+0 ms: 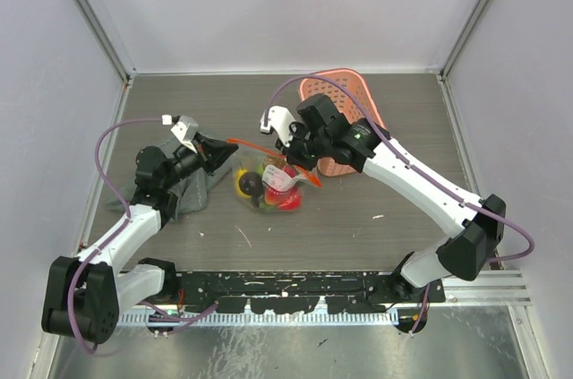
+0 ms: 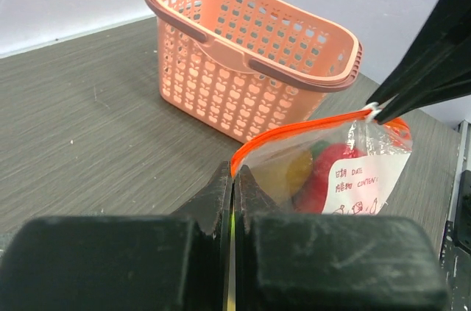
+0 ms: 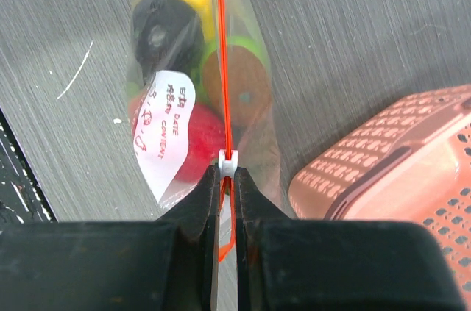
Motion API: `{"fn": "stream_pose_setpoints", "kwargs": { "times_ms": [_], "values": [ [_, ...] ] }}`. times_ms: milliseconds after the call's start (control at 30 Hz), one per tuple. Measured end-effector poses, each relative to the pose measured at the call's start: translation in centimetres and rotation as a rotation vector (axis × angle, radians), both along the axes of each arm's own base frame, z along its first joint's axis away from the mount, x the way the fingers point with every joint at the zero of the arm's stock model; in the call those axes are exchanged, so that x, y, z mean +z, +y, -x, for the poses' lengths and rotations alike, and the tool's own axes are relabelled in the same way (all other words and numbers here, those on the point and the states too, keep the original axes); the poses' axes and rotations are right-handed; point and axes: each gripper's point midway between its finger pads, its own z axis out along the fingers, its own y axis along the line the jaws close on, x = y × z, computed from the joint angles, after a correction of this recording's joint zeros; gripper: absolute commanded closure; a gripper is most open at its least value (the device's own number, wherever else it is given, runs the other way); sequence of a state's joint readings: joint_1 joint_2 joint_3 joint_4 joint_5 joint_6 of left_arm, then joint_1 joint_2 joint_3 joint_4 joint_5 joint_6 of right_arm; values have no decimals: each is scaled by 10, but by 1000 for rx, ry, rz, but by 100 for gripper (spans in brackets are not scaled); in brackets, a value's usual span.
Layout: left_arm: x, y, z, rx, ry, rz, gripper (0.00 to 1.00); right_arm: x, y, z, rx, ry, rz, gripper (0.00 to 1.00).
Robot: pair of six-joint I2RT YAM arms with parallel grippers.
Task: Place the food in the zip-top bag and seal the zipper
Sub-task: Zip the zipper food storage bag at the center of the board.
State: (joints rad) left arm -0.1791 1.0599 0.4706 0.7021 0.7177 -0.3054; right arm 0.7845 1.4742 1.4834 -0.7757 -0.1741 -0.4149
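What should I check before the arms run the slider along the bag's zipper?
1. Food inside the zip-top bag: ok.
2. Left gripper shut on one end of the zipper: ok.
3. Right gripper shut on the zipper at the white slider: ok.
4. Zipper taut and straight between the two grippers: ok.
5. Zipper sealed along its length: cannot tell.
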Motion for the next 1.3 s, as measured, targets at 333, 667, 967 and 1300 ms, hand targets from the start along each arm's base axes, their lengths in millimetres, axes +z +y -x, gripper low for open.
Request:
{"fn": "stream_pose_setpoints", "kwargs": {
  "times_ms": [333, 667, 967, 1300],
  "values": [
    [-6, 7, -6, 49, 41, 6, 100, -8, -27, 15, -84, 32, 25, 99],
    [-15, 14, -12, 102, 88, 7, 100, -12, -45, 25, -156, 70, 45, 99],
    [-22, 20, -18, 150, 126, 2, 100, -17, -66, 41, -230, 106, 59, 99],
    [-25, 20, -19, 154, 153, 5, 100, -27, -74, 46, -279, 133, 59, 99]
  ]
}}
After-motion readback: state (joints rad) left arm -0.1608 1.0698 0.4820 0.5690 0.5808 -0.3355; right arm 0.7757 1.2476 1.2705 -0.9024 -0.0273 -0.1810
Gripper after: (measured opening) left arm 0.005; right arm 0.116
